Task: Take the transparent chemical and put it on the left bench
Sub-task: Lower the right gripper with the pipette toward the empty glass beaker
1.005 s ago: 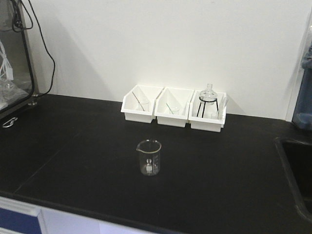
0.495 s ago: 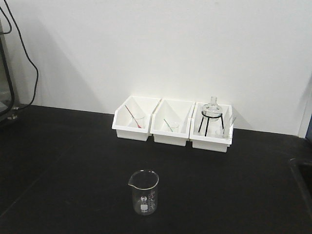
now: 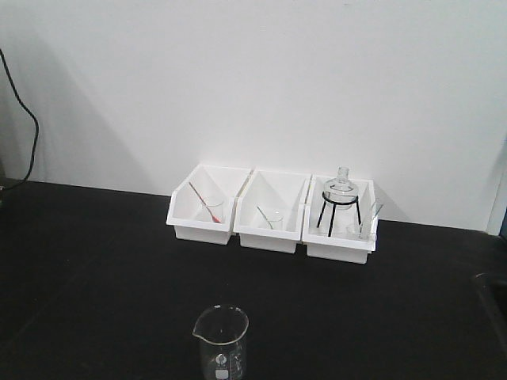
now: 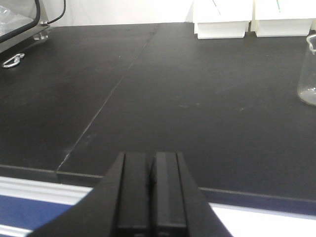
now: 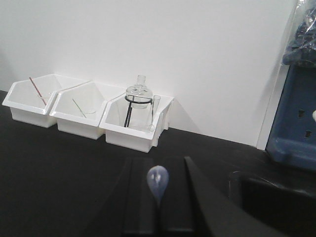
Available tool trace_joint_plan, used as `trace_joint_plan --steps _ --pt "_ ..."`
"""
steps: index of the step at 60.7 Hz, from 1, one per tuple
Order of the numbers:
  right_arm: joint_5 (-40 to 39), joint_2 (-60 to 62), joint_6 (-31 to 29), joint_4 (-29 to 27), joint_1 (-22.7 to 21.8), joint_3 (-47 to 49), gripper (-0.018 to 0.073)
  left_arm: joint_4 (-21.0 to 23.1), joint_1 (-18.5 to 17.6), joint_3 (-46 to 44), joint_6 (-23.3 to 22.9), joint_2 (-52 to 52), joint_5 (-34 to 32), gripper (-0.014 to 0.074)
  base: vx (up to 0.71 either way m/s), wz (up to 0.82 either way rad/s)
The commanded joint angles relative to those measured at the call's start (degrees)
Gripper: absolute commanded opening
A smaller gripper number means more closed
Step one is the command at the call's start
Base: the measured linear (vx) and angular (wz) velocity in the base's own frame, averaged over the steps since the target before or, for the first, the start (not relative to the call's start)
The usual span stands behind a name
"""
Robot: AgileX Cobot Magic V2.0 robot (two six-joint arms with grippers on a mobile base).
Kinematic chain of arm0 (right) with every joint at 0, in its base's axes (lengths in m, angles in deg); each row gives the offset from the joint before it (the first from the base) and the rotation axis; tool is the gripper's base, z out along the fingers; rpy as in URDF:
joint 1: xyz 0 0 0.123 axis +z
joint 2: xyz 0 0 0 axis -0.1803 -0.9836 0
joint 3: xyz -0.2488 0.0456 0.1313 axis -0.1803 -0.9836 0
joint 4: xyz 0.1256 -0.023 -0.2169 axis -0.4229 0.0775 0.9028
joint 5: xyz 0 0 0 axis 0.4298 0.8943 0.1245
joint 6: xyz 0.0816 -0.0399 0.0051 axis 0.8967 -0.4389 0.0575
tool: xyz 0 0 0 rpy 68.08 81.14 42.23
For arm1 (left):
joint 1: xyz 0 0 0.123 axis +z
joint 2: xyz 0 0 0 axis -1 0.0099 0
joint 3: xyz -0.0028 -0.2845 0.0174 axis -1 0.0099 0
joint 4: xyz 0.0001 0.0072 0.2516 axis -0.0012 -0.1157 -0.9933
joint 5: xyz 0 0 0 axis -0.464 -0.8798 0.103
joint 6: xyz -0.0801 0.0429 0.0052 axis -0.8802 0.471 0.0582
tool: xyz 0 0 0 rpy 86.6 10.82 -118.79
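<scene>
The transparent chemical [image 5: 158, 180] is shown only by its bulb, clamped in the right gripper [image 5: 158, 168] over the right side of the bench. The left gripper [image 4: 152, 160] is pressed together on nothing. A soft bulb could be squeezed loose, or the beaker [image 3: 220, 342] clipped on lowering. The held bulb is caught by the right wrist view alone, and the beaker is missed there but seen from the front.
</scene>
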Motion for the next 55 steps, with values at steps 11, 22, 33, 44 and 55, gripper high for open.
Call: trace_joint_plan --steps 11,22,33,44,55 --pt "-4.21 -0.43 -0.27 -0.01 -0.28 1.62 -0.0004 0.04 -0.10 0.93 -0.45 -1.10 -4.49 -0.0003 0.07 -0.03" --pt "-6.38 -0.65 -0.41 0.08 -0.28 1.62 -0.0004 0.04 -0.10 0.93 -0.45 -1.10 -4.49 -0.0003 0.03 -0.01" --pt "-15.49 -7.56 1.30 0.08 1.90 2.61 -0.0003 0.04 -0.10 0.93 -0.45 -1.10 -4.49 -0.0003 0.00 0.00" --pt "-22.06 -22.45 1.27 1.56 10.67 11.17 -0.0001 0.04 -0.10 0.93 -0.45 -1.10 -4.49 -0.0003 0.00 0.00" --pt "-23.81 -41.65 -4.58 0.44 21.54 25.40 -0.0001 0.04 -0.10 0.93 -0.45 -1.10 -4.49 -0.0003 0.00 0.00"
